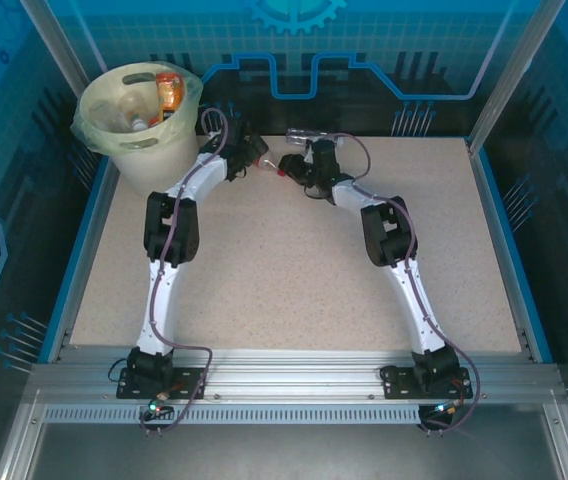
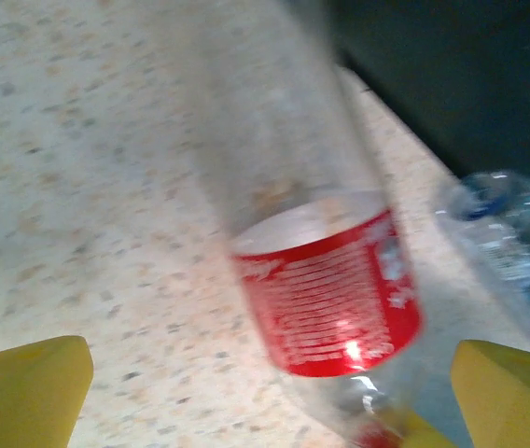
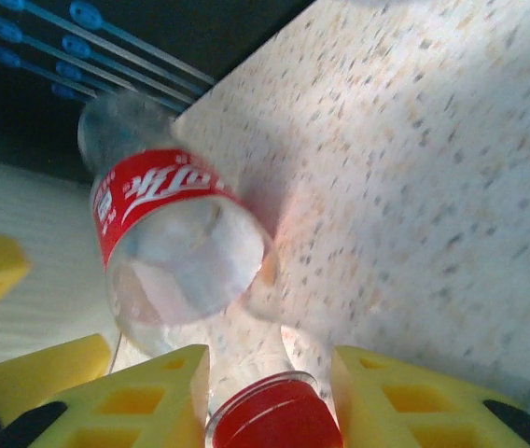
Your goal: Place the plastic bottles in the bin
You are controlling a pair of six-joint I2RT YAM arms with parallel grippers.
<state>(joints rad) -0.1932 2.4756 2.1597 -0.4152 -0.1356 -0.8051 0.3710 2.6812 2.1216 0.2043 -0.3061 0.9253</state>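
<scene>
Red-labelled bottle (image 3: 167, 243): between both grippers, near the bin (image 1: 154, 160); upper body blurred.
Right gripper (image 3: 267, 373): clenched at its red cap.
Left gripper (image 2: 270, 364): released, fingers wide apart around the bottle.
Clear bottle (image 2: 512, 233): at the counter (image 1: 284, 290) edge, partly cut off.

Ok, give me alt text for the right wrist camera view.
A clear plastic bottle with a red label, its red cap pinched between the yellow fingers of the right gripper, with the speckled beige table behind.
</scene>
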